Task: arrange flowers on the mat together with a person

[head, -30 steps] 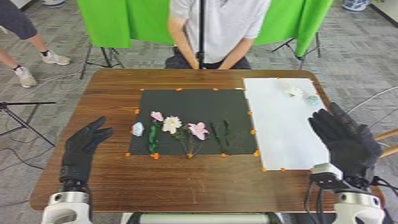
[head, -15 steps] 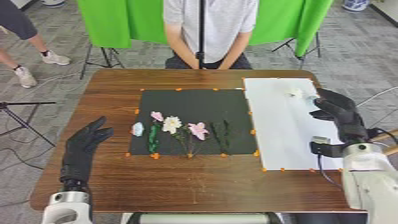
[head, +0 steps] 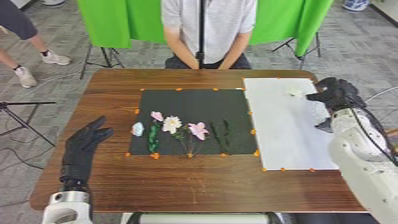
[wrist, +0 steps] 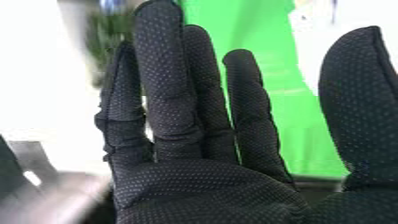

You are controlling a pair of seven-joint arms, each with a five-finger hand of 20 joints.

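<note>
- At left, the robot's left hand [head: 82,152] hangs over the brown bench [head: 111,187], fingers relaxed and released, the black mat [head: 195,102] to its right.
- On the mat, from left, lie a pale bloom [head: 137,129], a small pink flower [head: 157,116] above green foliage [head: 153,141], a white flower [head: 171,124], a pink lily [head: 198,130] and dark green stems [head: 221,137].
- On the white sheet [head: 282,132], a white blossom [head: 294,92] lies near the right hand [head: 339,94], just left of its straight, released fingers [wrist: 166,80].
</note>
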